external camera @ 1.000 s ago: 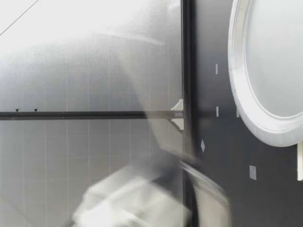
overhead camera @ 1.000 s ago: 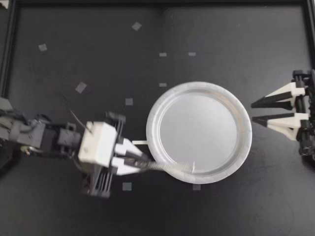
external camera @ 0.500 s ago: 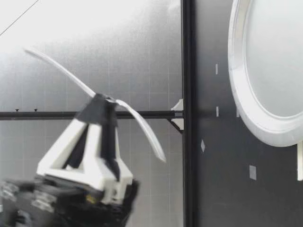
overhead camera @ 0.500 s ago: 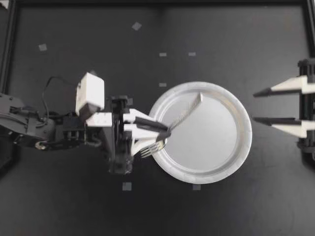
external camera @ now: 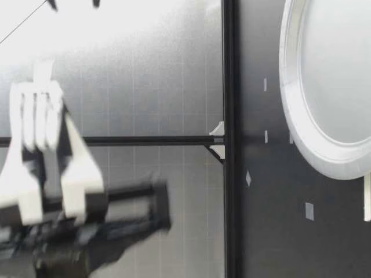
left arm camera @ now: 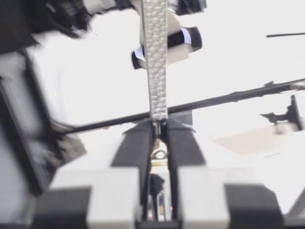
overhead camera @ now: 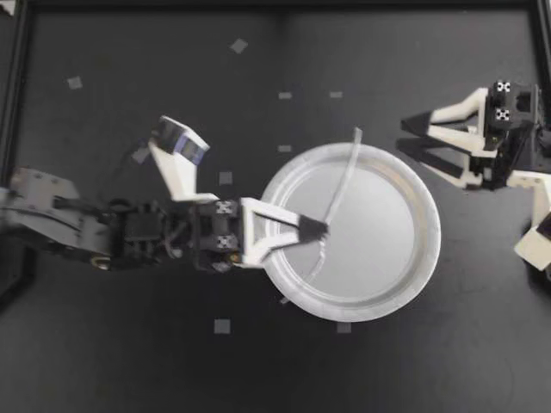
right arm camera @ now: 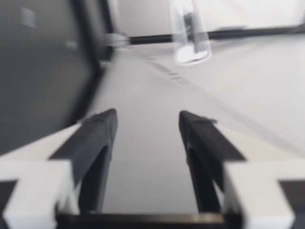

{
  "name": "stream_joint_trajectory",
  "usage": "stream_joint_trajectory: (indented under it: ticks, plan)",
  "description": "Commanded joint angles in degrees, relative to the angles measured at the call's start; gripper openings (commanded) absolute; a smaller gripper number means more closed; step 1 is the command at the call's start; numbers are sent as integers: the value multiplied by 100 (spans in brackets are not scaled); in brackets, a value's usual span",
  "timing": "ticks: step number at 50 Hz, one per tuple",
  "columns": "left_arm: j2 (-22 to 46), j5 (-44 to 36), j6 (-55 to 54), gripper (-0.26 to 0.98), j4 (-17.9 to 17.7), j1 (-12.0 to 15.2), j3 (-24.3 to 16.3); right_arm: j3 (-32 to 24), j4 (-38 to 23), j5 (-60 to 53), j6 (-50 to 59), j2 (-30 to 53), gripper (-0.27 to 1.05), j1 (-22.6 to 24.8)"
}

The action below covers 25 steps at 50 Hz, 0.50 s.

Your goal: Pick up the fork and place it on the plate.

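Fork (overhead camera: 341,182): silver, slim, hammered handle — slanted over plate (overhead camera: 433,229)
Left gripper (overhead camera: 315,229): clamped tight on fork
Right gripper (overhead camera: 405,136): spread wide, empty — beside plate

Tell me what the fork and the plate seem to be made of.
Fork: probably metal, silvery and shiny. The left wrist view shows a dimpled, hammered-looking handle catching the light, though metallised plastic cannot be ruled out. Plate: likely paper or thin foam, white and matte. Its rim is raised and looks faintly ridged, like a disposable plate.
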Motion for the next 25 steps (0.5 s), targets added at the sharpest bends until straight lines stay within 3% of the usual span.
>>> stream_joint_trajectory:
  ticks: [1,25]
  plan:
    - [264,-308,-404,-1,79,9,-325,-264,26,-413,-510,158,56,-53]
    - [211,-466,-431,-1,88,9,-343,9,123,-817,-659,378,56,325]
